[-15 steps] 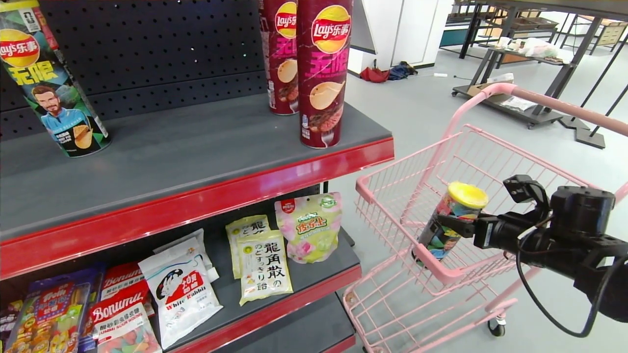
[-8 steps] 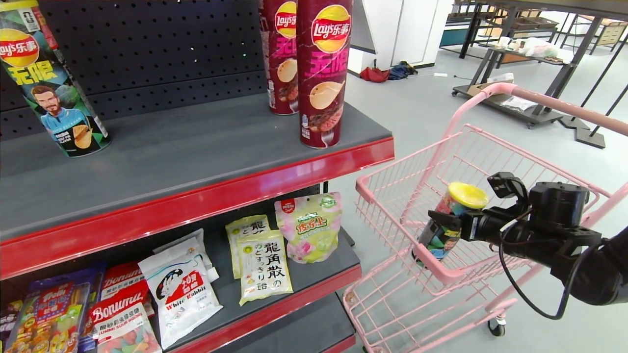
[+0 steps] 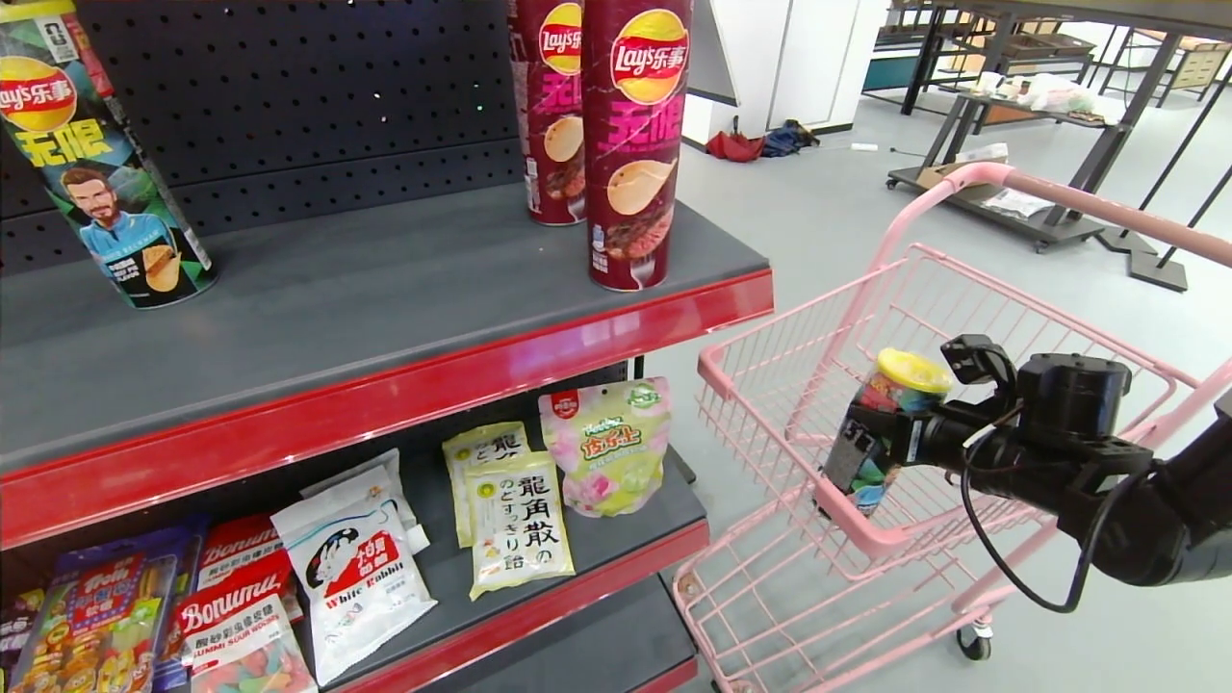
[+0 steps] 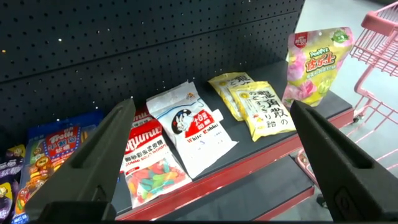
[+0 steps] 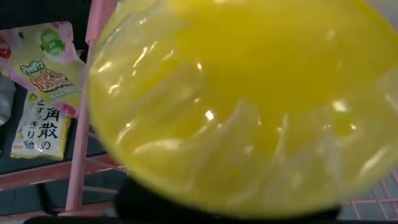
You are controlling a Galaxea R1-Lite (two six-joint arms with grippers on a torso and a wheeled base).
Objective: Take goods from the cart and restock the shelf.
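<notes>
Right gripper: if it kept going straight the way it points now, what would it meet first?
The yellow-lidded can, held between the fingers of the right gripper inside the pink cart. Past the can, the cart's wire wall probably comes next, though depth is hard to judge.

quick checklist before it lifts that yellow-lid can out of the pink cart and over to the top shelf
1. Grip: right gripper closed around the can near its top: ok.
2. Clearance: the can's base sits below the cart rim, inside the basket: not ok.
3. Landing spot: bare upper shelf between the green can and the maroon cans: ok.
4. Other arm: left gripper open by the lower-shelf bags, away from the cart: ok.
5. Grip firm enough for the tilted can: cannot tell.
</notes>
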